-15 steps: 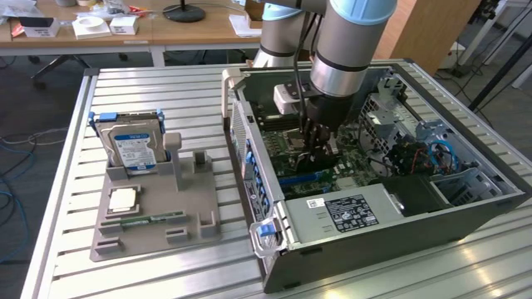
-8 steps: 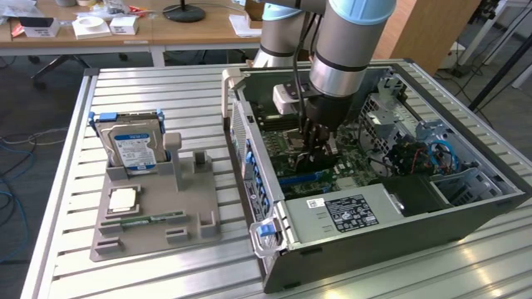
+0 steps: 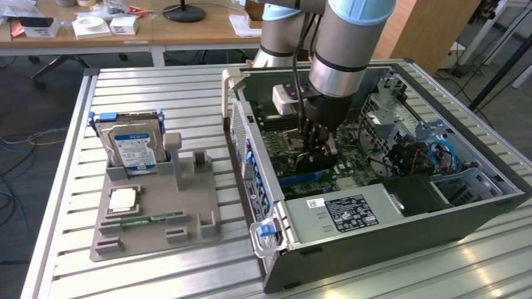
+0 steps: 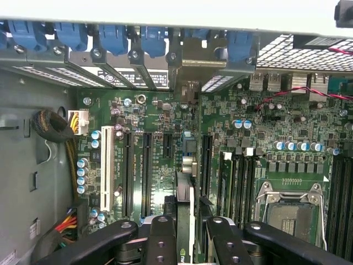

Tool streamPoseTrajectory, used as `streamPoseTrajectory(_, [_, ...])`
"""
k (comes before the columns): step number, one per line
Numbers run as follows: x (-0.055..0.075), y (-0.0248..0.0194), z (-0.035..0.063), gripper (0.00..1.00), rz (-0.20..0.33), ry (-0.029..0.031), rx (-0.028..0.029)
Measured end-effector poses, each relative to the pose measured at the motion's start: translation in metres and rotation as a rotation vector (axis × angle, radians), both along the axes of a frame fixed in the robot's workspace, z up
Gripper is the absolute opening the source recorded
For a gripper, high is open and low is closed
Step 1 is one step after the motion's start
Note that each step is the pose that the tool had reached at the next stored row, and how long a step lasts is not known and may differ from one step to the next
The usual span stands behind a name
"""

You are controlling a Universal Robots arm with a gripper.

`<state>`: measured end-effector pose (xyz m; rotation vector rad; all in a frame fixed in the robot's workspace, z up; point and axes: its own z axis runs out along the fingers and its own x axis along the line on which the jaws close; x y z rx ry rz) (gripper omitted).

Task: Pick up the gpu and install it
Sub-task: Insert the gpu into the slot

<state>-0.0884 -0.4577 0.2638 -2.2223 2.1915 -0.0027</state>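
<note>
We are looking into a robotics lab or test workshop. A robot arm (image 3: 349, 50) is reaching into an open computer case (image 3: 390, 240), its gripper (image 4: 190, 221) clamping the gpu (image 4: 186, 207) over the motherboard (image 4: 165, 127). The case is lying on a slotted aluminium bench (image 3: 166, 87), beside a grey holder (image 3: 158, 240) that is presenting a hard drive (image 3: 133, 146), a processor (image 3: 123, 199) and a memory stick (image 3: 154, 219) in set places. Behind, wooden desks (image 3: 191, 34) are carrying small boxes (image 3: 124, 25), and loose cables (image 3: 17, 149) are trailing over the floor.

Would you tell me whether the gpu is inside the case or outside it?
Inside: the gripper holds the gpu on edge over the motherboard, within the case walls. Seated or not, cannot tell.
</note>
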Motion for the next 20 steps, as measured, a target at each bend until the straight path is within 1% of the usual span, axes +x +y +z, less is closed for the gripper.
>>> streamPoseTrajectory(20, [-0.0014,0.0001,-0.0009,0.26,0.0,-0.0001,0.0003])
